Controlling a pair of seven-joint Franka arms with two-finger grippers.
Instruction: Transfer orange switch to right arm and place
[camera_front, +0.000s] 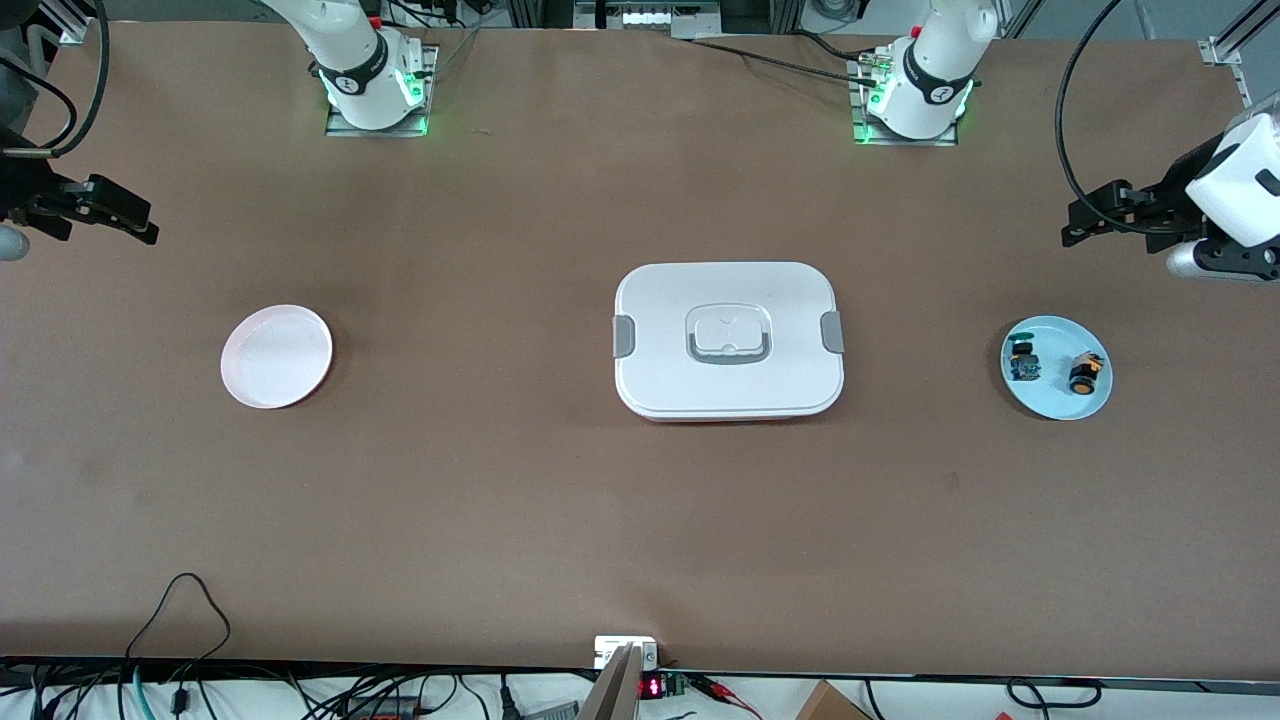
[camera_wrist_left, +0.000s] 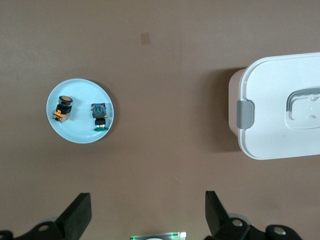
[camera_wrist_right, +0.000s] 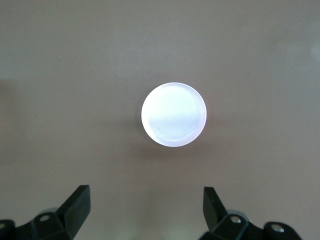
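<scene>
Left gripper (camera_front: 1085, 215) hung up in the air at the left arm's end of the table, jaws apart and holding nothing; right gripper (camera_front: 135, 222) likewise spread wide and empty, waiting above the right arm's end, looking down on the pink plate (camera_wrist_right: 174, 114). Found the orange switch (camera_wrist_left: 63, 107) lying on its side on the blue plate (camera_wrist_left: 80, 134), just beside the blue part (camera_wrist_left: 99, 115) yet not touching it, cap turned away from that neighbour. Judged nothing yet begun: pick-up came first. Best done by dropping the left gripper straight over the switch, fingers (camera_wrist_left: 77, 215) straddling the black body across its width, closing gently so the round part did not roll or squirt out, and staying clear of the blue part. Noted the white lidded box (camera_front: 729, 340) mid-table, between the two plates, so any handover probably needed to pass above it; pink plate (camera_front: 276, 356) seemed the likely drop spot, though unconfirmed
</scene>
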